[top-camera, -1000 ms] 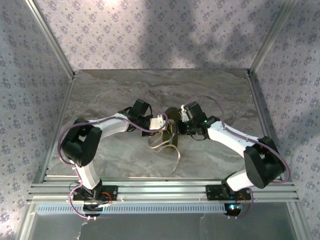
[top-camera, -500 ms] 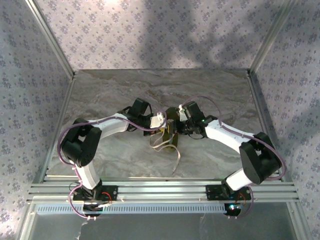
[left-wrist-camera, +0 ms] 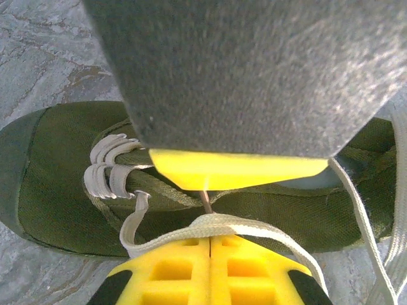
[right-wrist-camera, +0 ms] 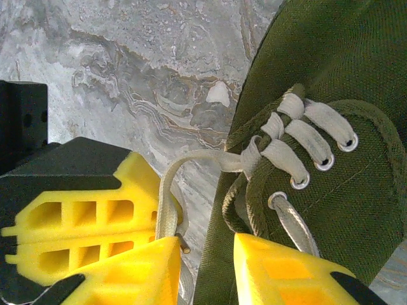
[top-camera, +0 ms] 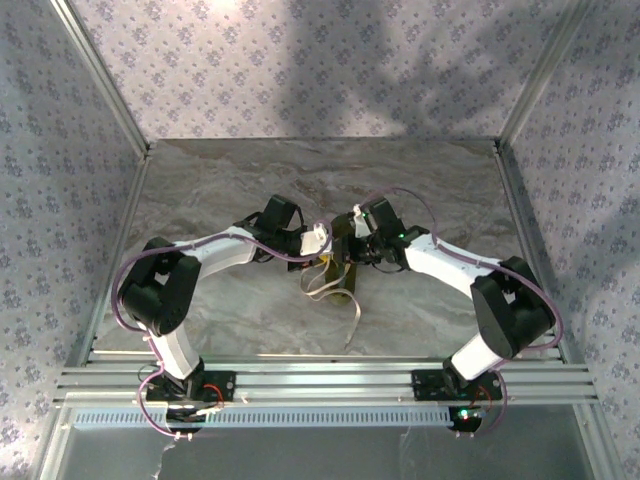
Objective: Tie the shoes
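The olive-green shoe (top-camera: 344,283) lies on the table between both arms, with its whitish laces (top-camera: 322,287) trailing toward the near edge. In the left wrist view the shoe (left-wrist-camera: 57,171) lies sideways below my left gripper (left-wrist-camera: 210,234). That gripper is shut, a lace (left-wrist-camera: 254,225) runs across its tips, and a thin lace end pokes from the seam. My right gripper (right-wrist-camera: 208,270) hangs over the shoe (right-wrist-camera: 356,203) with its jaws partly apart, astride the shoe's side. Its left finger (right-wrist-camera: 127,273) presses beside the lace (right-wrist-camera: 191,159) held by the left gripper's fingers (right-wrist-camera: 76,216).
A grey marbled table (top-camera: 230,180) carries the shoe, fenced by aluminium rails (top-camera: 320,378) in front and patterned walls on the sides. Both grippers (top-camera: 325,240) (top-camera: 352,248) crowd together at the shoe; the right gripper's finger (left-wrist-camera: 241,170) and grey body loom close in the left wrist view.
The right arm has swung left, bringing its gripper closer to the shoe and the left gripper. The left arm and the shoe have stayed put.
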### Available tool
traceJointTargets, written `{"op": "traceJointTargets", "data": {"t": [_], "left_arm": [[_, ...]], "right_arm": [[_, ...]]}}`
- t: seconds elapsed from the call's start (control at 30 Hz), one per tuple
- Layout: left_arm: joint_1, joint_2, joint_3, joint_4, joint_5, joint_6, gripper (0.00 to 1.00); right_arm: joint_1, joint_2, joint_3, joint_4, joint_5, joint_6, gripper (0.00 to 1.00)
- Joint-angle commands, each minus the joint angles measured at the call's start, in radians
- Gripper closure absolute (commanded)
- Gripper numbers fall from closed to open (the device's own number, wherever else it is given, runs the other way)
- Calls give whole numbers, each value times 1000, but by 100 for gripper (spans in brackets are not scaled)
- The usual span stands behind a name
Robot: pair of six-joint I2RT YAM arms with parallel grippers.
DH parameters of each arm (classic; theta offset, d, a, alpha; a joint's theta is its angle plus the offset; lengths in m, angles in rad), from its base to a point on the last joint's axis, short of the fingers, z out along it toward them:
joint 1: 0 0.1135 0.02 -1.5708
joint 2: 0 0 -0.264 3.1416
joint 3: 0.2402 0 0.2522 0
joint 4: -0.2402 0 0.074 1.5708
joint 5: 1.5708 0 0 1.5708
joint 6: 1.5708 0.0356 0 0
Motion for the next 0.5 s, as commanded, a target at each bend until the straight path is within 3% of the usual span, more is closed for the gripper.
{"op": "traceJointTargets", "data": {"t": [0.0,0.17,0.37,0.47], "left_arm": [[-1,-35,17,5,55,1,100],[-1,-33,22,4,56,2,100],[-1,-33,18,-1,44,2,100],[0,-40,13,0,31,-3,99]], "right_arm": [[-1,15,37,-2,-24,10,71],[-2,28,49,2,-34,8,73],[-3,21,49,8,-50,-2,100],[-5,-3,38,9,-41,-10,100]]}}
